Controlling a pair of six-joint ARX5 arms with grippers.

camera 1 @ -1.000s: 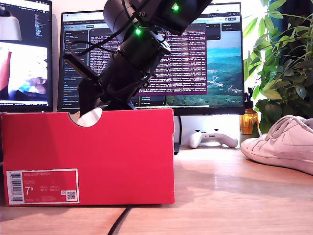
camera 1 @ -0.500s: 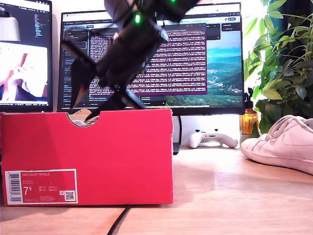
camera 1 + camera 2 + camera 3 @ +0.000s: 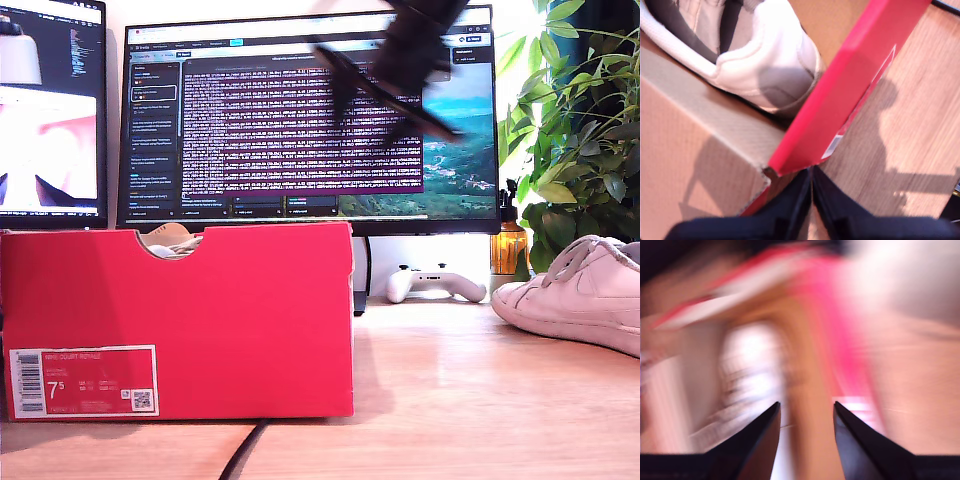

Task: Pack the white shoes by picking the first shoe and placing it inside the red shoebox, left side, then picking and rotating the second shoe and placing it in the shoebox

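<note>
You are looking at a large bright red cardboard shoebox [image 3: 250, 320] that is sitting on a light wooden tabletop [image 3: 450, 400], filling the exterior view from about seven to nine o'clock. Its near wall is carrying a white barcode label [image 3: 85, 381] and a half-round notch in the top edge. Through that notch, a little of a low-top white leather sneaker [image 3: 170, 240] is showing. My first wrist view is looking down into the box, where that sneaker's heel [image 3: 770, 65] is lying on the brown cardboard floor, close against the red wall.

A second white leather sneaker [image 3: 580, 290] is resting on the table at about three o'clock in the exterior view, well apart from the box. A white game controller [image 3: 435, 283] is lying behind it, below a wide computer monitor [image 3: 300, 120].

My first gripper [image 3: 811, 182] is hanging above a corner of the box, its fingers pressed together and gripping nothing. My second gripper [image 3: 806, 412] is spreading its fingers apart with nothing between them; its view is too blurred to tell more. A dark blurred arm [image 3: 400, 60] is showing at about one o'clock in the exterior view.
</note>
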